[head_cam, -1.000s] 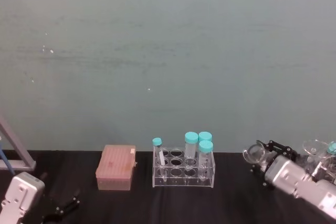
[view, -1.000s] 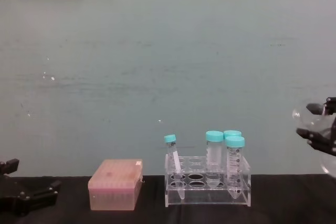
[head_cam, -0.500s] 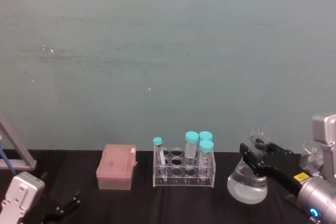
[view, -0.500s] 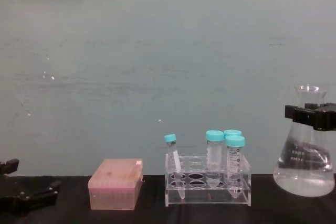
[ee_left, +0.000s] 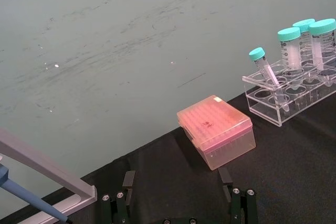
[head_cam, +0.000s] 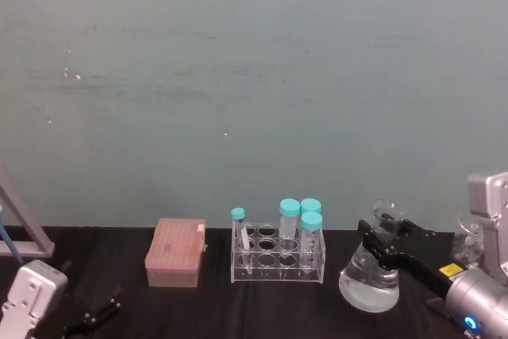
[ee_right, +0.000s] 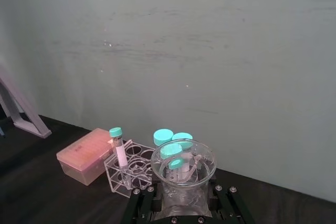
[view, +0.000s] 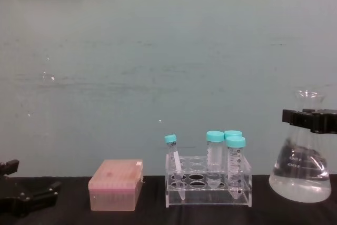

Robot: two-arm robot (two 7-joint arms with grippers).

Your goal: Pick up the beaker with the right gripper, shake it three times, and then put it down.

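Right gripper (view: pixel 309 118) pinching beaker (view: pixel 300 180) neck, upright near desk (view: pixel 152 210). Lower straight; release once base seats. Left gripper (ee_left: pixel 177 176) parked, spread.

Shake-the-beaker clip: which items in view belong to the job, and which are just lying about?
Job: clear glass conical beaker; black right claw, shut on its neck.
Lying about: pink plastic box; clear rack of teal-capped tubes; black left claw, open, parked low left.

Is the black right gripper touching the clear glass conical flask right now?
Touching. Chest view shows the black right gripper clamped across the narrow neck of the clear glass conical flask.
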